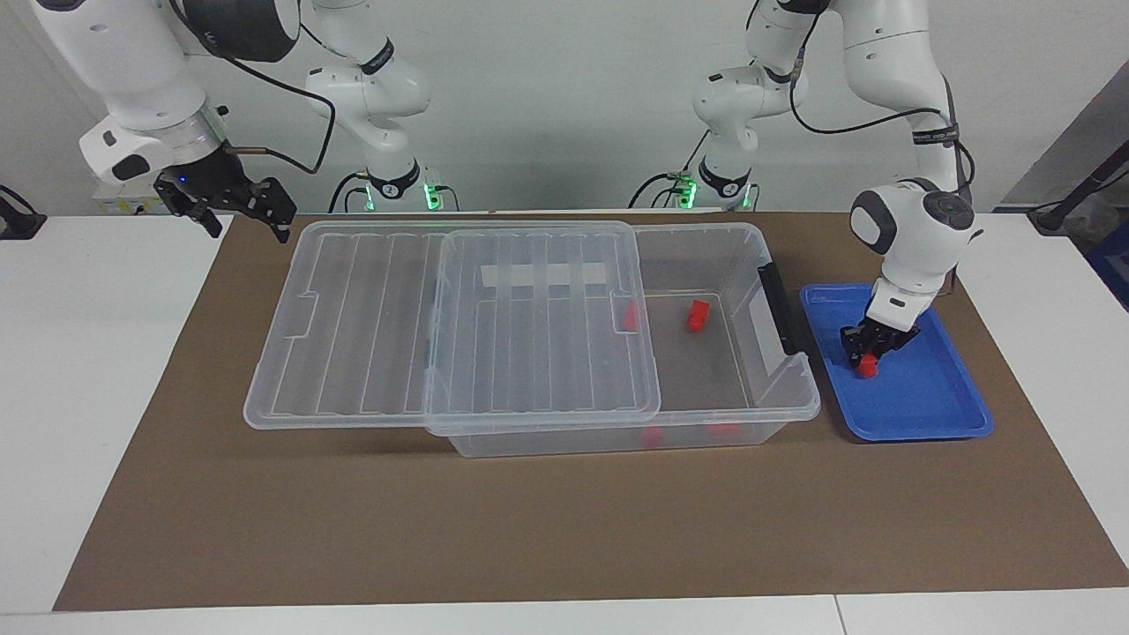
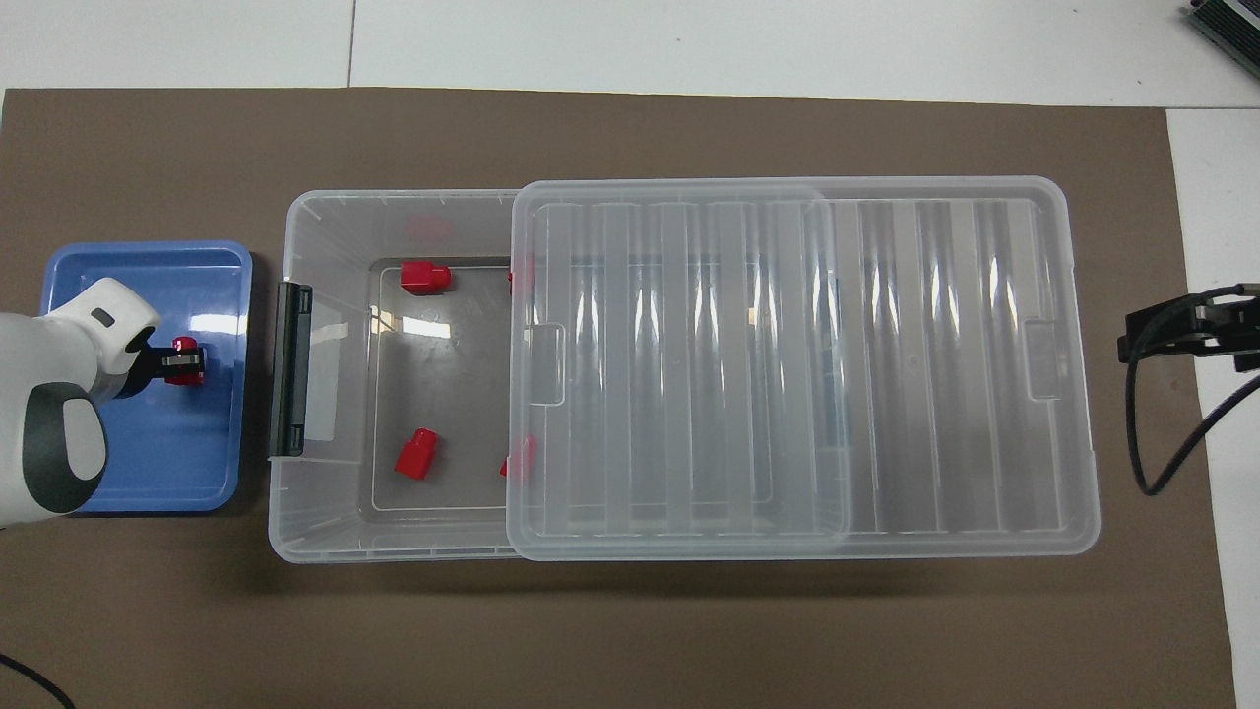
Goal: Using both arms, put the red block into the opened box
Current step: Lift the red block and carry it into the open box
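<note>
My left gripper [image 1: 869, 354] [image 2: 185, 364] is down in the blue tray [image 1: 935, 414] [image 2: 197, 473], shut on the small red block [image 1: 868, 367] [image 2: 182, 345]. The block sits low in the tray. Beside the tray stands the clear box [image 1: 776, 413] [image 2: 325, 549]. Its ribbed lid [image 1: 370, 326] [image 2: 935, 364] is slid toward the right arm's end, so the end by the black handle [image 1: 781, 309] [image 2: 290, 369] is open. My right gripper [image 1: 249, 225] [image 2: 1181, 330] hangs open over the mat's edge, just off the lid's end, and waits.
Several red blocks lie on the box floor, among them one [image 1: 698, 315] [image 2: 417, 454] nearer the robots and another [image 2: 425, 277] farther from them. A brown mat [image 1: 529, 529] covers the white table under everything.
</note>
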Robot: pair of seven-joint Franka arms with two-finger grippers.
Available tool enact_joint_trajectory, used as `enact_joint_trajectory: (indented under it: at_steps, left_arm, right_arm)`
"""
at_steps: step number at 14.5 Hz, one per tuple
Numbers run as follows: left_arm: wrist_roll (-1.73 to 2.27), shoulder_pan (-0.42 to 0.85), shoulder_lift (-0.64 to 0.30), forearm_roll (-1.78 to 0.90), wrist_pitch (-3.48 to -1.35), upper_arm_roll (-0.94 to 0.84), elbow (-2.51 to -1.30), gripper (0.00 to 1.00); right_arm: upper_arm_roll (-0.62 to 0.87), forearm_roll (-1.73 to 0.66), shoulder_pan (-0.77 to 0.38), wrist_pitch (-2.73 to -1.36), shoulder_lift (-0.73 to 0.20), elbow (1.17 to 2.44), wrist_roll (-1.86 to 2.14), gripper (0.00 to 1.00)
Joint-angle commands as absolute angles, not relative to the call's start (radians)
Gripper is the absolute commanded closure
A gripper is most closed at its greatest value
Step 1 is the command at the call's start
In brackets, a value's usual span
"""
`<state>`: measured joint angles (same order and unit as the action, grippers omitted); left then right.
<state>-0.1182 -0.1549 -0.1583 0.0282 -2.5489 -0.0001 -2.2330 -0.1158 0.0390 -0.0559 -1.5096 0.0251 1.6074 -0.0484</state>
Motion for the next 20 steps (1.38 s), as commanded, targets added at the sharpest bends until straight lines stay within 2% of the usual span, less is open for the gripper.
enact_joint_trajectory:
  at_steps: [1,7,9,13,17,20]
  left_arm:
    - [-0.101,-0.112,-0.143,0.025,-2.383,0.011,-2.123,1.00]
    - [-0.037,-0.081,-0.094,0.025,-2.088,0.002,-1.952,1.00]
    - [0.042,-0.029,-0.095,0.023,-1.981,0.002,-1.867,1.00]
    - [0.288,0.113,-0.077,0.023,-1.847,0.002,-1.777,1.00]
    - [0.457,0.211,-0.029,-0.003,-1.822,-0.002,-1.770,1.00]
    - [0.517,0.262,-0.012,-0.006,-1.883,-0.002,-1.819,1.00]
  right_arm:
    - [-0.117,0.023,-0.051,-1.522,0.020,1.603,-0.066,0.00]
    - [-0.117,0.023,-0.051,-1.522,0.020,1.606,-0.066,0.00]
    - [-0.117,0.023,-0.051,-1.522,0.020,1.606,-0.066,0.00]
    - [-0.117,0.023,-0.051,-1.522,0.020,1.606,-0.066,0.00]
    - [-0.117,0.023,-0.048,-1.522,0.021,1.608,-0.064,0.00]
    - [-0.117,0.023,-0.046,-1.522,0.021,1.608,-0.064,0.00]
